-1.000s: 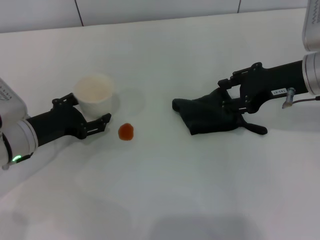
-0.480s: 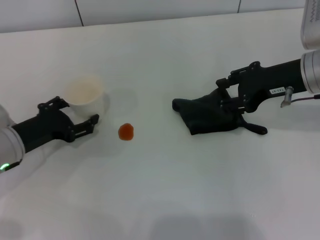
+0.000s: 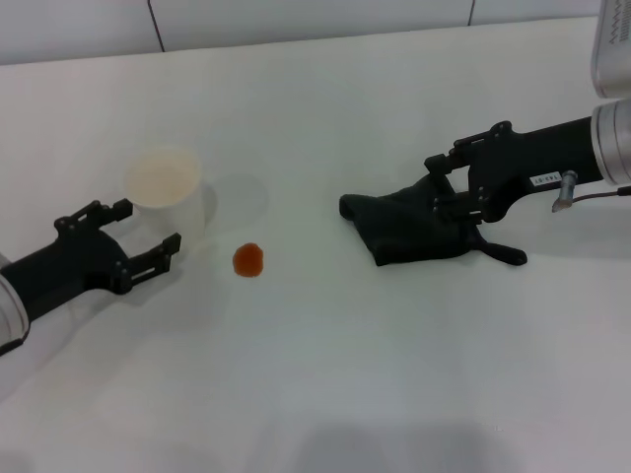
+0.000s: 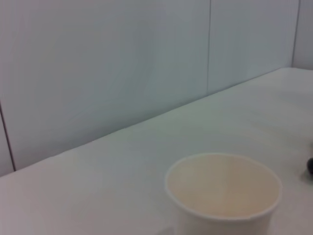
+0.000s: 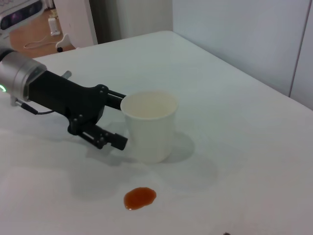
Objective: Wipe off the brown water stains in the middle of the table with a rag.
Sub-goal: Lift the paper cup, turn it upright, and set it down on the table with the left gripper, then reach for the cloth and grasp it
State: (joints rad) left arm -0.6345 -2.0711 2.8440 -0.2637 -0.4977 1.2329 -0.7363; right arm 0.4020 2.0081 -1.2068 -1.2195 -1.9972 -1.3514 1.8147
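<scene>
The right gripper is low over the black rag, grip unclear, while the open left gripper lies beside the paper cup.

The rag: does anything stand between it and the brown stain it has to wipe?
Nothing visible does. The rag lies under the right end effector, and bare table runs from it to the brown stain. The paper cup and left end effector stand beyond the stain.

Smooth white table, soft matt black cloth rag, white paper cup, wet-looking brown water stains
</scene>
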